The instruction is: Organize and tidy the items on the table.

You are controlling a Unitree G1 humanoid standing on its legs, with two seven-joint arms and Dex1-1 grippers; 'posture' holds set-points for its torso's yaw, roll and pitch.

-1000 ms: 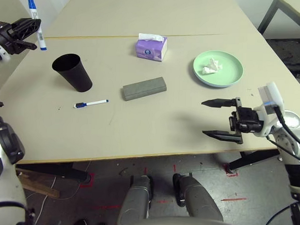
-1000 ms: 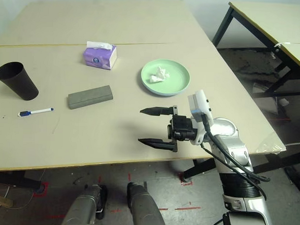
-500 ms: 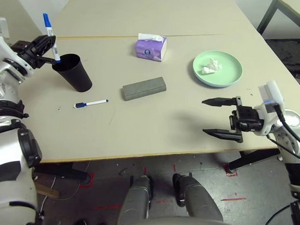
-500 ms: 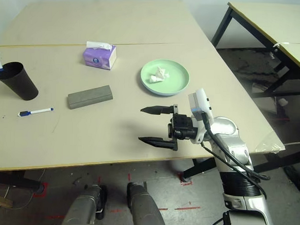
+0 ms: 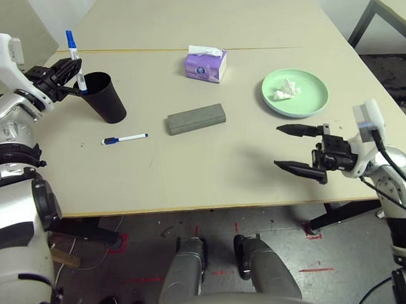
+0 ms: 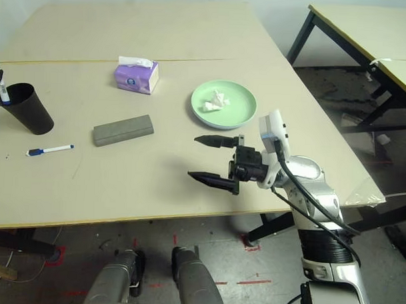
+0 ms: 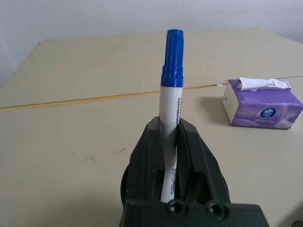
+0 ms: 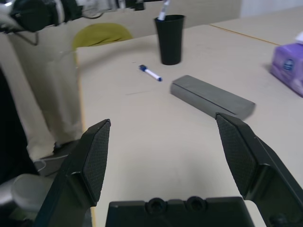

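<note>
From our head cameras, our left gripper [image 5: 71, 79] is clenched on a white marker with a blue cap [image 5: 77, 61], held upright with its lower end inside the mouth of the black tapered plastic cup [image 5: 105, 96] that stands near the table's left side. A second white marker with a blue cap [image 5: 125, 138] lies flat on the large beige tabletop [image 5: 209, 172], just in front of the cup. Near the middle we see the grey oblong glasses case [image 5: 197, 118], and beyond it, by the thin yellowish seam line [image 5: 140, 50], a purple tissue pack [image 5: 205, 63]. To the right sits the light green round plate [image 5: 313, 102] with a crumpled white tissue [image 5: 284, 89] on it. Our right gripper [image 5: 300, 150] hovers over the table's near right part, its fingers spread wide and holding nothing.

Through our left wrist camera, the two black fingers [image 7: 194, 156] press against the held marker's white barrel [image 7: 169, 142], the blue cap rising above them; the purple pack [image 7: 262, 110] lies on the table beyond.

Through our right wrist camera, the open fingers [image 8: 94, 156] frame the grey case [image 8: 212, 97], the loose marker [image 8: 150, 74] and the black cup [image 8: 171, 39], where the other marker's end [image 8: 164, 10] pokes into the cup's mouth.
</note>
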